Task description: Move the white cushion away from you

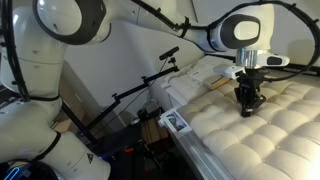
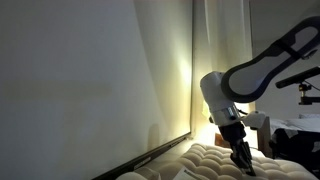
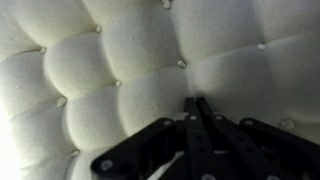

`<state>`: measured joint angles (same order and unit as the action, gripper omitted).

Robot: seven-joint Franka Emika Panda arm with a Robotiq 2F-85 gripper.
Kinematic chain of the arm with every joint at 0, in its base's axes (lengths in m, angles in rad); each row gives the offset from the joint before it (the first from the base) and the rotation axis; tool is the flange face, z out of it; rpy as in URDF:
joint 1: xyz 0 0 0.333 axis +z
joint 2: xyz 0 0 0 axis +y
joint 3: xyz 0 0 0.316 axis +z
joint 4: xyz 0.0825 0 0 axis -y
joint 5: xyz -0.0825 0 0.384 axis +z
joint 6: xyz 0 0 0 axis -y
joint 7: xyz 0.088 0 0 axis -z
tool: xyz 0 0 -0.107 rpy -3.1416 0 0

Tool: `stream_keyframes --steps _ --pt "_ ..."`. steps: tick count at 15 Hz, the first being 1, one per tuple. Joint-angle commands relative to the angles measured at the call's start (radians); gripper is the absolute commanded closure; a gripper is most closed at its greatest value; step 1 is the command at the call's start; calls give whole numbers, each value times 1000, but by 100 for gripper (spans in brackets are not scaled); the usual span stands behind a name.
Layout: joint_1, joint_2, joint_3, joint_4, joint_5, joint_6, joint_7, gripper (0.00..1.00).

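Note:
The white cushion (image 1: 262, 135) is a very large cream quilted pad of puffy tufted squares. It fills the lower right of an exterior view, shows as a low edge in an exterior view (image 2: 205, 163), and fills the wrist view (image 3: 110, 70). My gripper (image 1: 248, 104) points down at a slight tilt with its tips at or just above the cushion's surface, near its far part. In the wrist view the two black fingers (image 3: 196, 104) lie pressed together, shut, with nothing between them. It also shows in an exterior view (image 2: 243, 164).
A black tripod-like stand (image 1: 140, 92) and a small white box (image 1: 176, 122) stand beside the cushion's near edge. A pale curtain (image 2: 90, 80) hangs behind. The robot's base (image 1: 40, 130) is at the left.

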<state>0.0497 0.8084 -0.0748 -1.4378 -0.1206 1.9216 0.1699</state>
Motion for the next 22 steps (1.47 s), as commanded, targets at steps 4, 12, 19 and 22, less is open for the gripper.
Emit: stream_keyframes --steps 4,12,19,22 --pt "20 11 -1 84 -9 -9 25 92" --pt "25 6 -3 75 -14 -61 9 92" --pt "42 157 -26 184 -27 -74 138 92" --pt "48 166 -30 206 -21 -56 189 92"
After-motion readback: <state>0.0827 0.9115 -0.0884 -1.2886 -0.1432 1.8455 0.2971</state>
